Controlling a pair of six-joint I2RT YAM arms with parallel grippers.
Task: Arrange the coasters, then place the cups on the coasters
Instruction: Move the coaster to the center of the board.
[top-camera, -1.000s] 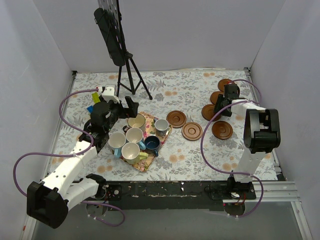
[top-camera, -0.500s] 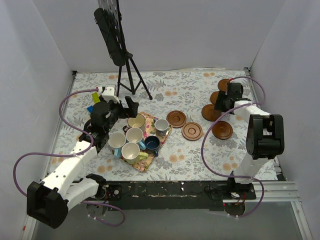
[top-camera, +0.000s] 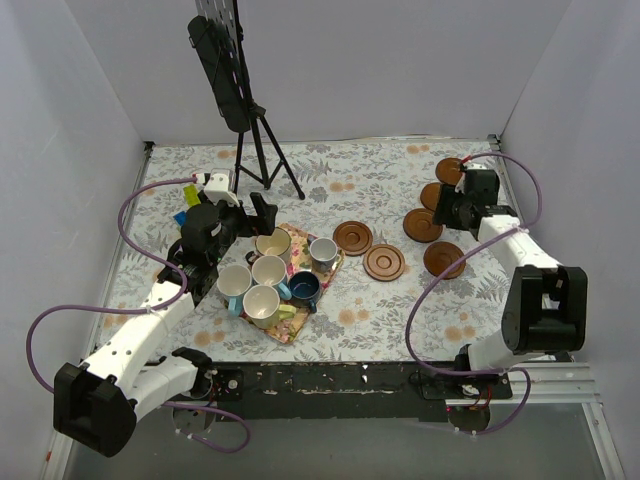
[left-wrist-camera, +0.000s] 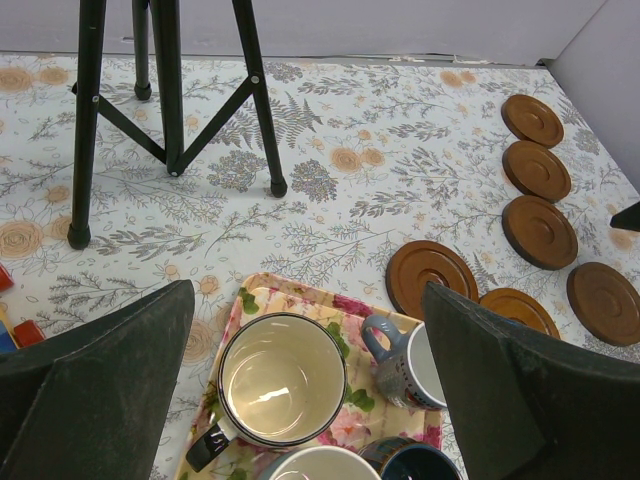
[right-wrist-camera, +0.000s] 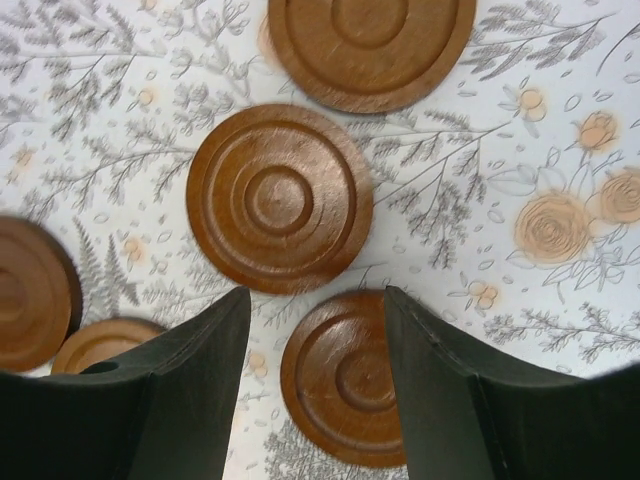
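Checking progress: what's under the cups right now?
The cups stand on the floral mat; the coasters lie bare to its right. The mat's middle is hidden by the cups.

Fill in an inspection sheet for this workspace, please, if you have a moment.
Surface: table under a floral cloth.
Job's things: six coasters lie flat on the right, all bare; six cups crowd the floral mat, centre-left.
Clutter: toy blocks at far left.
Grippers: left gripper, jaws wide, above the cups; right gripper, jaws apart, above the coasters; both empty.
Cables: purple cables loop from both arms; one crosses a coaster in the top view.
Surroundings: white walls; black tripod at the far side.
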